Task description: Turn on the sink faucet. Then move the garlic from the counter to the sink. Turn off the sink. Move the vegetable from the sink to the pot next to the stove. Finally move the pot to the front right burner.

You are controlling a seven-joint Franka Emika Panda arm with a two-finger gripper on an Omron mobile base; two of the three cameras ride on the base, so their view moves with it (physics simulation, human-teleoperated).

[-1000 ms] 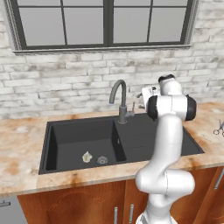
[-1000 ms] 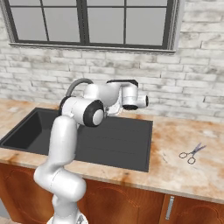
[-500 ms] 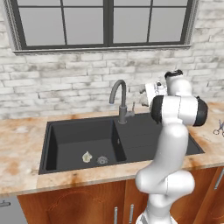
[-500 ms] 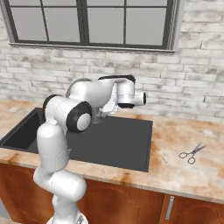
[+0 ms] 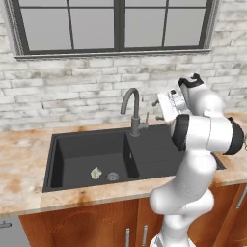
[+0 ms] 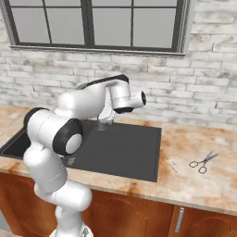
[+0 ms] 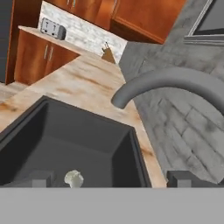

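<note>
Gripper (image 5: 157,110) wide open, holding nothing, right of one faucet (image 5: 131,106). One garlic (image 5: 96,172) lies in the sink (image 5: 72,152) beside the drain (image 5: 112,176). Arm hides the faucet in the right base view.

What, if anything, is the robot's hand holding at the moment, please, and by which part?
Nothing is held. The hand is open beside the sink faucet, and the garlic lies loose in the sink.

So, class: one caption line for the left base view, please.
Small off-white garlic bulb lying in matte black sink beside grey gooseneck faucet.

even, shadowless rendered light; sharp, no glare.
</note>
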